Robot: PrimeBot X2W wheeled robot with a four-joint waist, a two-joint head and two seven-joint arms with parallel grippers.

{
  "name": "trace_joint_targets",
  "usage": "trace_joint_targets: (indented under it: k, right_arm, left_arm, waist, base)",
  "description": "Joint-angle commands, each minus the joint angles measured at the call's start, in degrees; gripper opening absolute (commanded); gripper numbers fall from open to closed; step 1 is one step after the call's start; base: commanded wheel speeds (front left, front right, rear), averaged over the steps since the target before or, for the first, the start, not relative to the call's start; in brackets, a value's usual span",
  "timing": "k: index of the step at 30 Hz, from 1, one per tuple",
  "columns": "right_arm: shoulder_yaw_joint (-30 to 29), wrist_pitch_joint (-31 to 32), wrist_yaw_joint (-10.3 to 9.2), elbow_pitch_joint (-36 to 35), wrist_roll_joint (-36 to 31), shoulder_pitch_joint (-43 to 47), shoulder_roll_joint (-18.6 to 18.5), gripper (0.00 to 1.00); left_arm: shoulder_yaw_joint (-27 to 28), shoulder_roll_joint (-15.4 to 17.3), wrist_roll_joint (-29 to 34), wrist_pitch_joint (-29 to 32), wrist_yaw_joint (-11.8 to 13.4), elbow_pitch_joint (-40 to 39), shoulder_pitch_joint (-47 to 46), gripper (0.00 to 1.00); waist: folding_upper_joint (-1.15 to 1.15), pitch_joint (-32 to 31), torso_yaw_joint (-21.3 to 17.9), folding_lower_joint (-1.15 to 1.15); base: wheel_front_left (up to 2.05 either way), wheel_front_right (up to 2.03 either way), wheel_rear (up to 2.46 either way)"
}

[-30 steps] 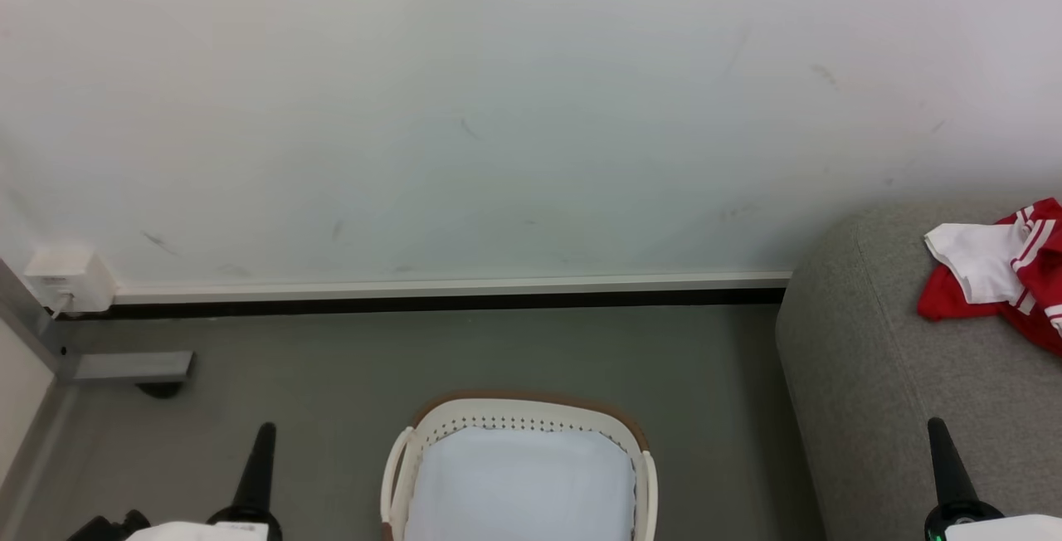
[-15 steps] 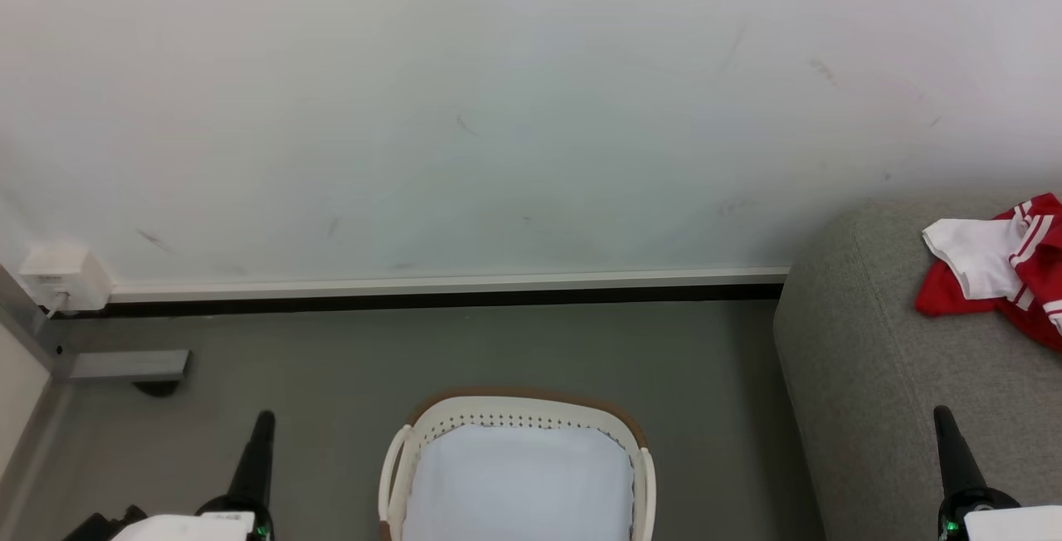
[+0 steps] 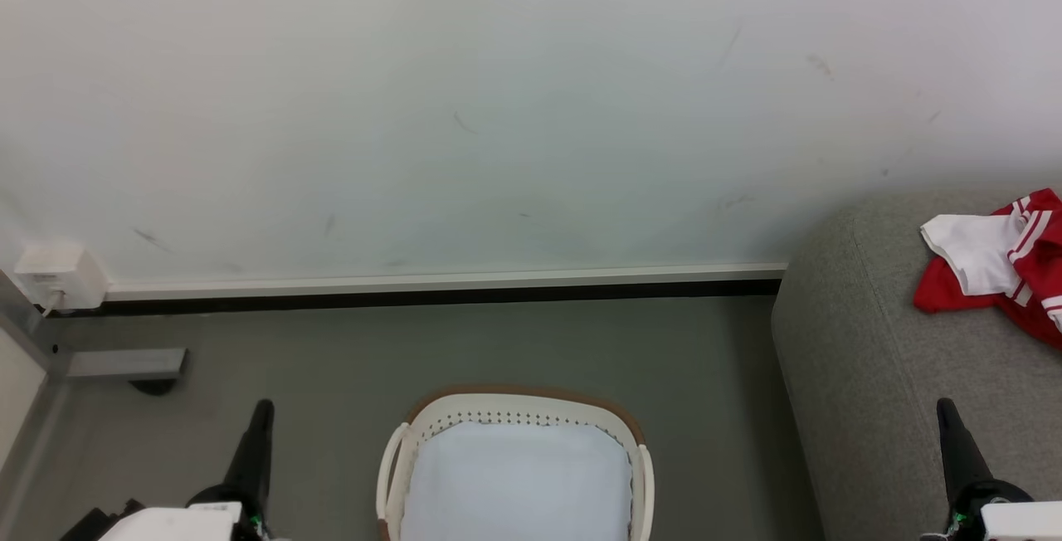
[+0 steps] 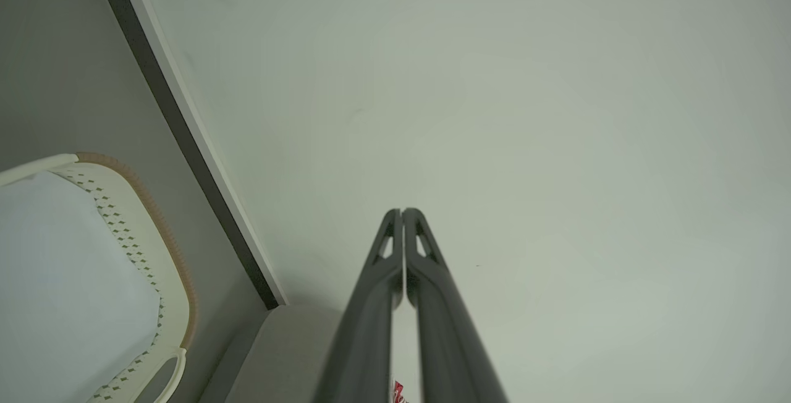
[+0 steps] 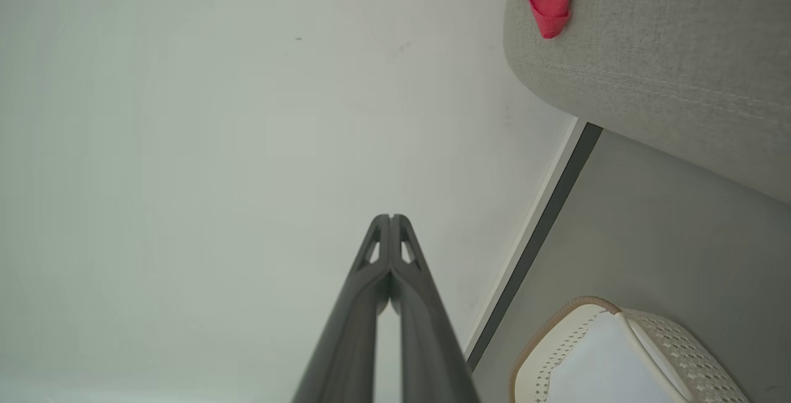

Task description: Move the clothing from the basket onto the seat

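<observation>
The clothing lies on the seat at the frame's right edge, partly cut off. I judge it soft, light and floppy; I'd pinch a bunched fold. The basket, bottom centre, shows a bare bottom, its near end cropped. Left gripper and right gripper have jaws pressed together, holding nothing.

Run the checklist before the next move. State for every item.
1. The clothing lies on the seat: ok.
2. All of the clothing is on the seat: cannot tell, the head view's edge cuts it off.
3. The basket holds no clothing: ok for the pale bottom in sight; its near end is cut off.
4. The left gripper is shut on nothing: ok.
5. The right gripper is shut on nothing: ok.
</observation>
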Motion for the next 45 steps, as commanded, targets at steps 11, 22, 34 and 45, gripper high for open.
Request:
trace_joint_targets:
  k: [11,22,34,45]
  right_arm:
    - [-0.64,1.36,-0.13,-0.73,4.63,-1.35,-0.54,0.0]
    - [-0.89,2.02,-0.13,-0.86,7.11,-1.81,-0.55,0.0]
    - [-0.88,2.01,-0.13,-0.85,7.11,-1.81,-0.54,0.0]
    - [-0.88,2.01,-0.13,-0.85,7.11,-1.81,-0.54,0.0]
  left_arm:
    - [0.58,0.11,-5.28,1.31,-0.34,-0.42,-1.2,0.0]
    - [0.81,0.05,-7.77,2.01,-0.38,-0.52,-1.47,0.0]
    - [0.79,0.06,-7.78,2.0,-0.38,-0.53,-1.46,0.0]
    - [0.78,0.06,-7.78,2.0,-0.38,-0.53,-1.46,0.0]
  waist:
    - [0.0,0.27,-0.19,0.0]
    - [0.0,0.46,-0.32,0.0]
    - [0.0,0.46,-0.32,0.0]
    - [0.0,0.46,-0.32,0.0]
  base:
    - [0.0,0.0,0.0]
    - [0.0,0.0,0.0]
    - [0.0,0.0,0.0]
    - [0.0,0.0,0.0]
